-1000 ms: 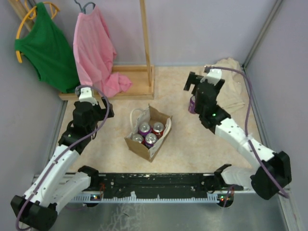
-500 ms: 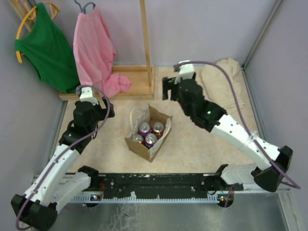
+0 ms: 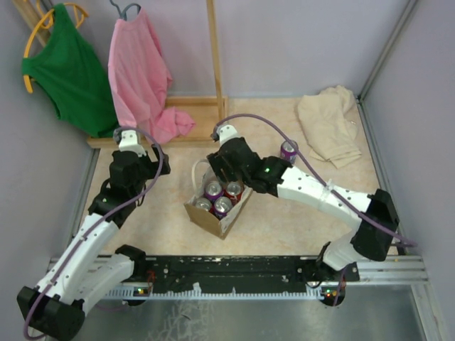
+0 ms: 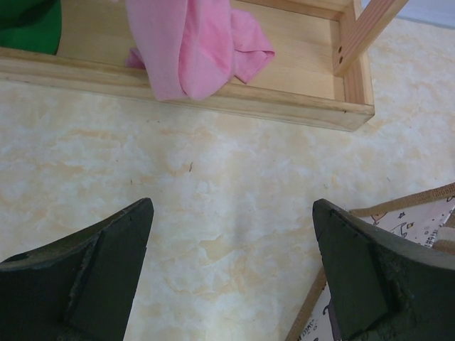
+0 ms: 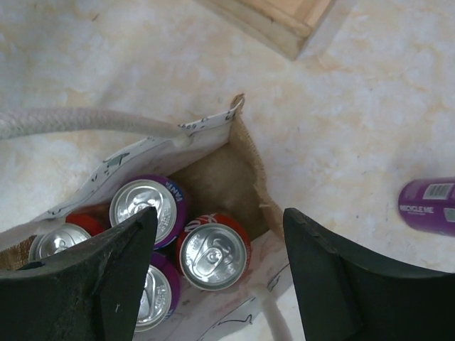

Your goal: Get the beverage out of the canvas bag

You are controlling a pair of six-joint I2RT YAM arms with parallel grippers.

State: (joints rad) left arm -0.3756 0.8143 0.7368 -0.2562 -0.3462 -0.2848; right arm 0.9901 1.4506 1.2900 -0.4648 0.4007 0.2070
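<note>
The canvas bag (image 3: 213, 217) stands open at mid-table with several beverage cans in it, purple (image 3: 213, 190) and red (image 3: 233, 189). My right gripper (image 3: 222, 170) hovers open above the bag's far side. In the right wrist view its jaws (image 5: 218, 213) straddle a red can (image 5: 213, 257) without touching it. Two purple cans (image 5: 146, 206) and another red one (image 5: 60, 240) stand beside that can. My left gripper (image 3: 155, 162) hangs open over bare table left of the bag, with nothing between its fingers (image 4: 232, 206). The bag's edge (image 4: 419, 206) shows at that view's lower right.
One purple can (image 3: 288, 150) stands on the table right of the bag (image 5: 430, 206). A beige cloth (image 3: 327, 128) lies at the back right. A wooden rack base (image 3: 192, 121) with a pink garment (image 4: 199, 42) and a green one (image 3: 67, 71) fills the back left.
My right arm has swung from the back right, away from the purple can on the table, to above the bag. Its jaws have narrowed. The left arm has not moved.
</note>
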